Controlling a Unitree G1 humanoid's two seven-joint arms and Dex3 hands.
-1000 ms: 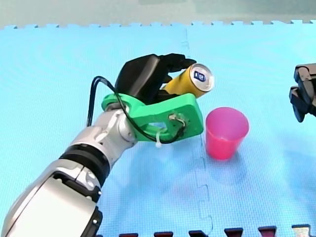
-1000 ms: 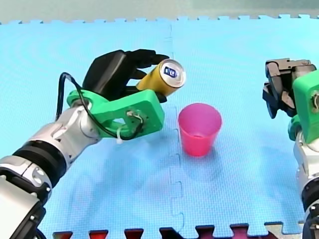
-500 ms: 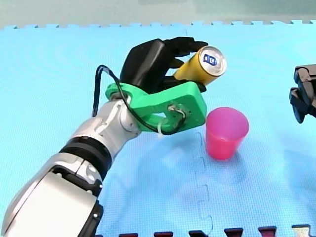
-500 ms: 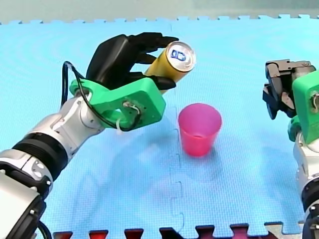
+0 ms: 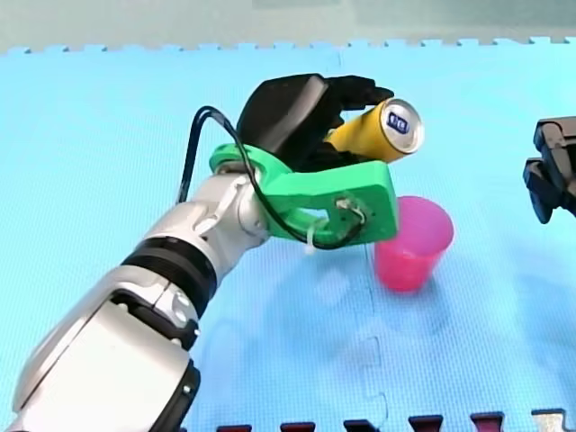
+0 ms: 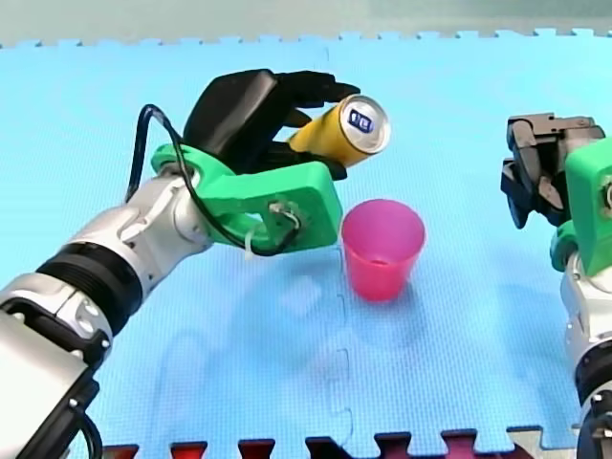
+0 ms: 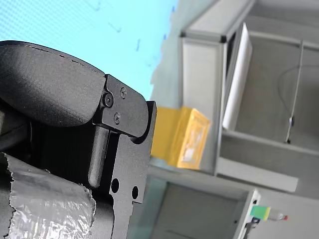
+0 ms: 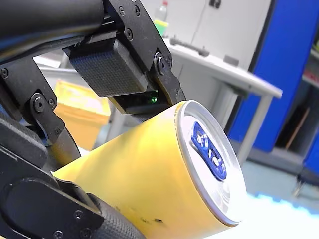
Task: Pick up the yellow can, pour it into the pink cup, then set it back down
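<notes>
The left hand [image 6: 253,105] is matt black and grips a yellow can [image 6: 330,139] with a silver top and a blue tab [image 8: 209,155]. At the hand's wrist sits a bright green bracket [image 6: 277,191], on a silver and black arm [image 6: 115,258]. Just below the hand stands a plain pink cup [image 6: 382,251]. The mat [image 6: 459,86] beneath is sky blue with a fine dotted grain. The right hand [image 6: 532,172], well off to the side, is black against a green wrist plate [image 6: 593,206].

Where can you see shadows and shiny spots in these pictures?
Second head view: a soft shadow of the arm and left hand falls on the blue mat, and another sits under the pink cup. Second wrist view: light gleams on the silver top of the yellow can, held in that hand. First head view: the right hand at the right edge looks dark, without shine.
</notes>
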